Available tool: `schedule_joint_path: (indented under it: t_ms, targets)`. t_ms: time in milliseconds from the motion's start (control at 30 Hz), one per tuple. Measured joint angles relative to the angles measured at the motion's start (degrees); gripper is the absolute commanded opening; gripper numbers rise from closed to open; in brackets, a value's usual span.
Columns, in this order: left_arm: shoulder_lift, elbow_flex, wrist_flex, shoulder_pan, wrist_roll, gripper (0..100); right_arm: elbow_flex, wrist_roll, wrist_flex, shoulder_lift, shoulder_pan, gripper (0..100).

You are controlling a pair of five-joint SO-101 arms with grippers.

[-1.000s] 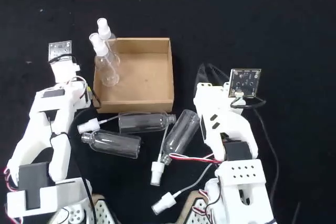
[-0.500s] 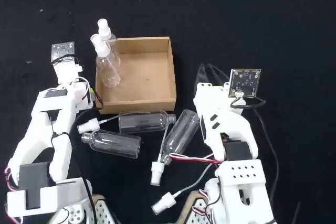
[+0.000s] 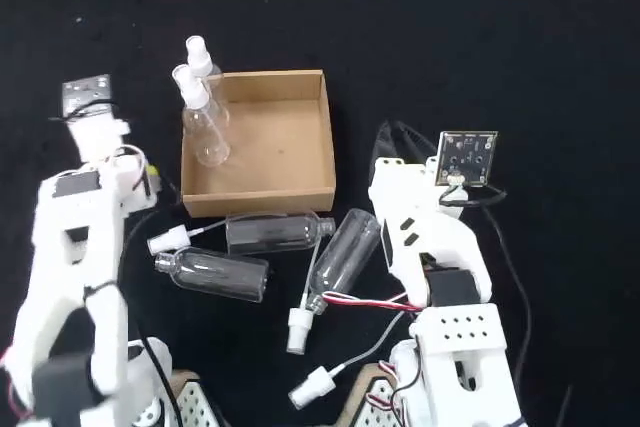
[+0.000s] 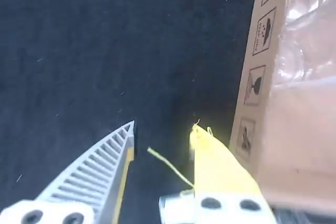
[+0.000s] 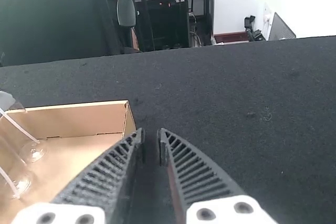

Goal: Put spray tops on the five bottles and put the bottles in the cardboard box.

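Brown cardboard box (image 3: pixel 260 200) is holding two capped clear bottles (image 3: pixel 205 132); three uncapped bottles (image 3: pixel 275 232) are lying on the black desk (image 3: pixel 500 67). Open, empty left hand (image 4: pixel 164 129) beside its wall is risking shoving it; right hand (image 5: pixel 150 132) closed.

Left gripper (image 4: pixel 163 129) low, pointing down, jaws apart, empty. Right gripper (image 5: pixel 150 132) raised, pointing forward, jaws almost together, empty.
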State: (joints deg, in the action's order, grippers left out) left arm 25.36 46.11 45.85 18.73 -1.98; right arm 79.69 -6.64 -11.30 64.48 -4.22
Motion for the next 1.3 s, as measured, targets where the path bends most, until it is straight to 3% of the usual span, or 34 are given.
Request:
schedule_joint_path:
  t_ms: [167,400,533,667,833,933,1100,1300]
  targets:
    - [7.4,-0.1,8.5,3.4,0.0,7,0.0,1.0,0.0,0.0,0.0,3.6]
    - [9.0,0.9,13.7,6.4,0.1,7,-2.7,10.3,-8.1,0.0,-5.4,3.6]
    - [9.1,1.2,14.9,9.8,0.1,7,-10.4,15.6,-21.1,0.0,-12.7,3.6]
    - [9.2,3.8,11.5,17.8,0.1,8,-17.5,22.0,-33.2,0.0,-22.2,3.6]
    - [9.2,4.4,9.1,27.2,2.0,21,-22.7,23.6,-41.8,0.0,-36.1,3.7]
    - [9.2,4.4,8.8,30.5,4.2,28,-24.9,23.9,-43.6,-2.3,-42.8,9.3]
    - [9.2,4.4,8.8,34.1,8.2,28,-27.8,23.9,-44.0,-12.3,-48.2,25.8]
    - [9.2,4.4,7.3,35.8,9.2,28,-29.6,23.8,-39.3,-25.2,-51.9,27.5]
